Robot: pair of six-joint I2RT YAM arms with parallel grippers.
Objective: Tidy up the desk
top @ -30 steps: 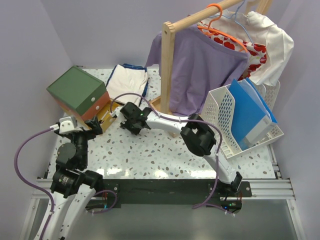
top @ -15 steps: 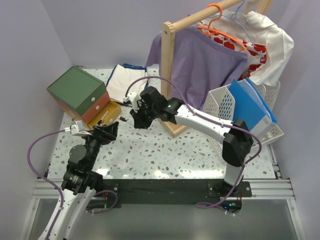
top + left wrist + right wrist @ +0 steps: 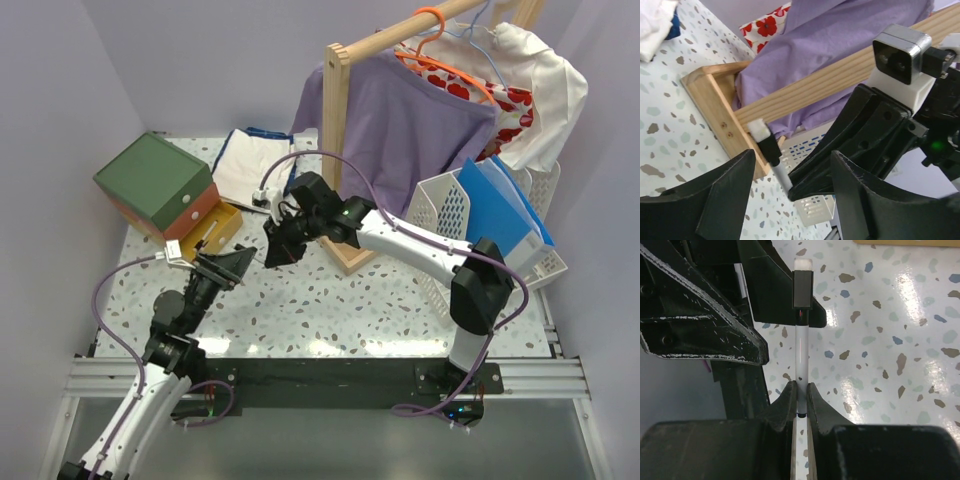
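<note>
- The right gripper [image 3: 800,387] is pinched tight on the bare end of a white pen [image 3: 800,347]. It holds the pen in the air over the worktop [image 3: 330,300], left of the middle and just in front of the open yellow drawer [image 3: 222,228].
- The pen's long axis runs straight out from the right fingers, black-capped end first, towards the left.
- That capped end sits between the jaws of the left gripper [image 3: 790,165], which stand apart on either side of it.
- Looks like a handover, and the left arm is nearer the drawer.
</note>
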